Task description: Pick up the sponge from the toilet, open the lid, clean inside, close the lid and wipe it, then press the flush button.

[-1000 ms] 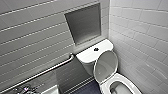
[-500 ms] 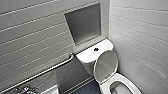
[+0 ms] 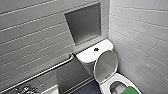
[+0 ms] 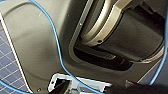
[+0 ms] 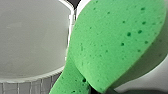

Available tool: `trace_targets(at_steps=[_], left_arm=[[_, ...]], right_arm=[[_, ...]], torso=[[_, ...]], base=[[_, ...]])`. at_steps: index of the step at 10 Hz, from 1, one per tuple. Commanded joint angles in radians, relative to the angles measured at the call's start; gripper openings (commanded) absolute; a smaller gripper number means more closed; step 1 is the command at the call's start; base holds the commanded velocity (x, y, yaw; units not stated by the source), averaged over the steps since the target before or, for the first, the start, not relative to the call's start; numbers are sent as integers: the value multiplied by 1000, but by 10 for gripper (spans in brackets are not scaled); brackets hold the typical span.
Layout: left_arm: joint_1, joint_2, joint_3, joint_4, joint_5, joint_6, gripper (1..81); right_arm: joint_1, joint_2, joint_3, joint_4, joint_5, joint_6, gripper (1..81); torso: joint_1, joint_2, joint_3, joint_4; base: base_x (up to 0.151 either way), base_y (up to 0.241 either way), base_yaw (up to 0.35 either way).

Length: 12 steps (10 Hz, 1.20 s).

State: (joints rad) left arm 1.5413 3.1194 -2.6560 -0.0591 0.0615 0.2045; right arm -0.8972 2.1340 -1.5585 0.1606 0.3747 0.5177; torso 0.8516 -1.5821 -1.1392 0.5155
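The white toilet stands in the corner, with the dark flush button in the middle of its tank top. The lid is raised and leans back against the tank, so the bowl is uncovered. The green sponge hangs over the bowl's rim at the bottom edge of the head view. In the right wrist view the sponge looms large and porous beside a white toilet surface, with my right gripper shut on it. The left wrist view looks at my own dark body.
A metal grab bar runs along the grey tiled wall left of the toilet. A recessed niche sits above the tank. White tiles close in on the right. A blue cable crosses my body above blue floor tiles.
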Motion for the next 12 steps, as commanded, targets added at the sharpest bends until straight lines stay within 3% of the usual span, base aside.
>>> trace_targets(at_steps=[1,2,7,12], left_arm=[[10,-11,-4,2,86,1,811],[10,-11,-4,2,86,3,811],[10,-11,-4,2,86,1,811],[10,-14,-4,1,90,1,811]], right_arm=[[207,77,-144,-21,-280,-5,10],[255,121,-193,-26,-342,-5,10],[434,232,-320,-30,-511,-5,10],[429,364,-566,-62,-531,-4,10]], torso=[[0,0,0,0],[0,0,0,0],[0,0,0,0],[0,0,0,0]], base=[[0,0,0],[0,0,0],[0,0,0],[0,0,0]])
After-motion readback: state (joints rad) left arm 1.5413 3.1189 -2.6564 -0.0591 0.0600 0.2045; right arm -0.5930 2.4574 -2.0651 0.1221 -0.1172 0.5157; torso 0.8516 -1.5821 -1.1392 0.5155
